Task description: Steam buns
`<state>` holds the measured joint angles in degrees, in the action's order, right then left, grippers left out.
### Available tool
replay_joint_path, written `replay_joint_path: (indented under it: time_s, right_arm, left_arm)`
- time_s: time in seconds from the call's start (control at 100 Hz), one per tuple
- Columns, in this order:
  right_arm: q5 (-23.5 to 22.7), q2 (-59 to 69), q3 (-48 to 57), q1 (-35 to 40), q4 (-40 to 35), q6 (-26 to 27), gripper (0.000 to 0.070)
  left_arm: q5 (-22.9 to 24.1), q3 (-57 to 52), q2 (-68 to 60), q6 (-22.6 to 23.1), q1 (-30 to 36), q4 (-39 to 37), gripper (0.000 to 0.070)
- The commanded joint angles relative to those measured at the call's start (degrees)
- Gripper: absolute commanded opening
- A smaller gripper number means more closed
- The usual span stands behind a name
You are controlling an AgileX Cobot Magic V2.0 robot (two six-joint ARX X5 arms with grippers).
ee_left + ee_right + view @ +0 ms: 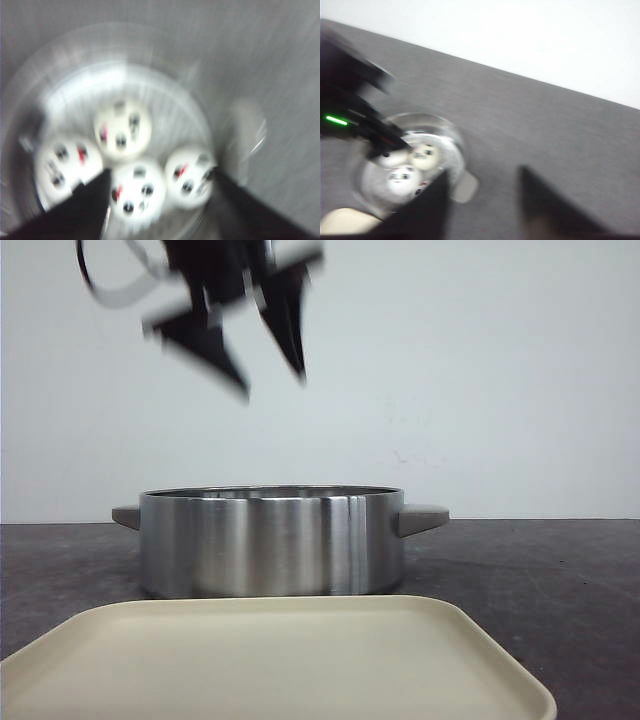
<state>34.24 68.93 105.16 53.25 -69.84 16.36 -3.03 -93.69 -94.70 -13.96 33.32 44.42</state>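
All four buns are seen inside the pot; loading appears done, though no lid is seen. The left gripper is held spread and empty above; the right gripper likewise.

buns in pot, tray before it (left gripper above)

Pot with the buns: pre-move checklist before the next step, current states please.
1. All four buns in the pot: ok, left wrist view shows four.
2. Left claw clear above the pot rim: ok.
3. Left claw empty: ok, open.
4. Right claw empty and apart from the pot: ok, open.
5. Tray emptied of buns: ok.
6. Lid ready: cannot tell, none in view.
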Motion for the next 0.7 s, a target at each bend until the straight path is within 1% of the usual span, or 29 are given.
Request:
replay_joint_path:
  time_s: [0.0, 0.05, 0.1, 0.14, 0.18, 0.25, 0.27, 0.28, 0.29, 0.36, 0.39, 0.43, 0.48, 0.55, 0.63, 0.69]
  right_arm:
    - [2.1, -0.5, -1.4, 0.7, 1.6, -0.2, 0.0017]
    - [2.2, -1.5, -3.9, 0.7, 3.8, -0.4, 0.0018]
    - [1.5, -3.3, -7.8, 0.8, 7.8, -1.8, 0.0017]
    - [0.1, -4.9, -11.6, 0.9, 12.1, -3.5, 0.0018]
    - [-2.6, -6.9, -15.9, 0.9, 17.4, -5.6, 0.0018]
    - [-10.3, -10.4, -24.1, 1.0, 28.2, -9.0, 0.0018]
    - [-13.1, -11.5, -26.6, 1.0, 31.5, -9.9, 0.0018]
    - [-15.4, -12.3, -28.4, 1.0, 34.1, -10.6, 0.0018]
    - [-16.2, -12.6, -29.0, 1.0, 34.9, -10.9, 0.0018]
    - [-26.8, -16.1, -37.5, 1.0, 47.0, -13.7, 0.0018]
    - [-30.2, -17.4, -40.9, 1.0, 52.0, -14.1, 0.0017]
    - [-32.9, -18.8, -44.9, 1.0, 58.1, -13.6, 0.0017]
    - [-34.3, -20.2, -49.4, 1.0, 64.6, -11.4, 0.0017]
    - [-34.1, -20.9, -53.0, 0.8, 68.8, -8.5, 0.0017]
    - [-34.1, -20.7, -55.0, 0.5, 69.2, -7.3, 0.0017]
    - [-34.0, -20.1, -55.3, 0.3, 68.2, -7.4, 0.0017]
  left_arm:
    - [2.4, -1.7, 5.1, -0.4, 1.3, -2.8, 0.0007]
    - [3.8, -1.7, 8.6, -0.1, 1.8, -5.2, 0.0000]
    - [5.2, -1.7, 12.0, 0.4, 2.3, -7.2, 0.0000]
    - [6.6, -1.7, 14.6, 0.7, 2.6, -8.3, 0.0000]
    - [7.4, -1.7, 17.0, 1.1, 2.9, -8.9, 0.0000]
    - [7.5, -1.7, 20.8, 1.6, 3.3, -7.8, 0.0000]
    - [7.5, -1.7, 21.8, 1.8, 3.3, -7.0, 0.0000]
    - [7.5, -1.7, 22.3, 1.9, 3.4, -6.4, 0.0000]
    - [7.5, -1.7, 22.7, 2.0, 3.4, -5.9, 0.0000]
    - [7.5, -1.2, 26.1, 3.9, 3.5, -1.3, 0.0000]
    - [7.6, -0.6, 27.6, 4.7, 3.5, 0.9, 0.0000]
    - [7.6, 0.6, 29.7, 5.4, 3.5, 3.4, 0.0000]
    - [7.6, 2.5, 32.4, 5.4, 3.5, 6.0, 0.0000]
    - [7.8, 6.3, 36.9, 5.3, 3.5, 7.7, 0.0000]
    - [8.5, 11.8, 42.6, 4.9, 3.5, 7.4, 0.0000]
    - [9.7, 16.0, 47.0, 3.1, 3.5, 6.9, 0.0000]
